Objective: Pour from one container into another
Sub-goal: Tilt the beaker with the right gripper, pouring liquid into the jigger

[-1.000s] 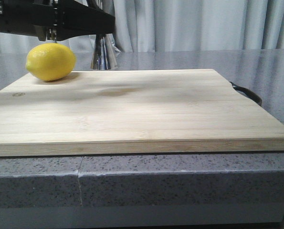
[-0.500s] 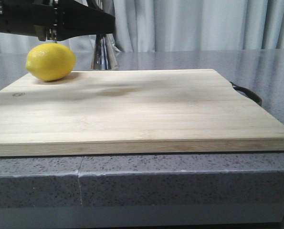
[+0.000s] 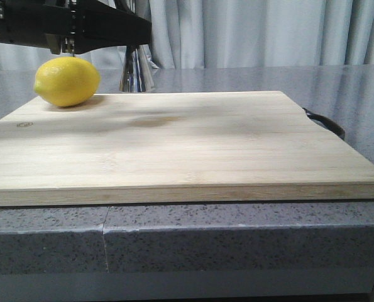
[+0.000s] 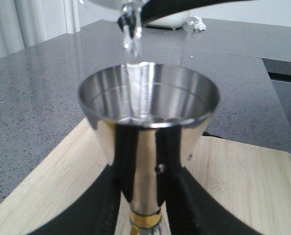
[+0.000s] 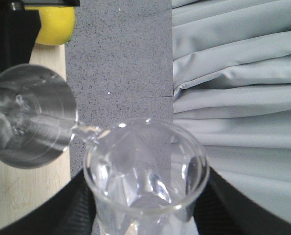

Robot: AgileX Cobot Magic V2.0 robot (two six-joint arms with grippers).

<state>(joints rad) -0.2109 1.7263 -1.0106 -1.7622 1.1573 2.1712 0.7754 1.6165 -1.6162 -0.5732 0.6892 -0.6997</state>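
The steel jigger (image 4: pixel 147 122) is held upright in the air above the cutting board, and my left gripper (image 4: pixel 145 198) is shut on its narrow gold waist. Its top cup holds some clear liquid. The clear glass beaker (image 5: pixel 145 166) is tilted in my right gripper (image 5: pixel 145 208), which is shut on its sides. The beaker's pour lip (image 5: pixel 86 131) reaches over the jigger's rim (image 5: pixel 30 117), and a thin stream (image 4: pixel 131 41) falls into the cup. In the front view only the jigger's lower cone (image 3: pixel 136 72) shows under my left arm (image 3: pixel 67 25); the beaker is out of that view.
A yellow lemon (image 3: pixel 67 82) lies on the far left corner of the wooden cutting board (image 3: pixel 187 145), close to the jigger. The board rests on a grey speckled counter (image 3: pixel 237 242). A dark handle (image 3: pixel 328 123) sticks out at the board's right side. Grey curtains hang behind.
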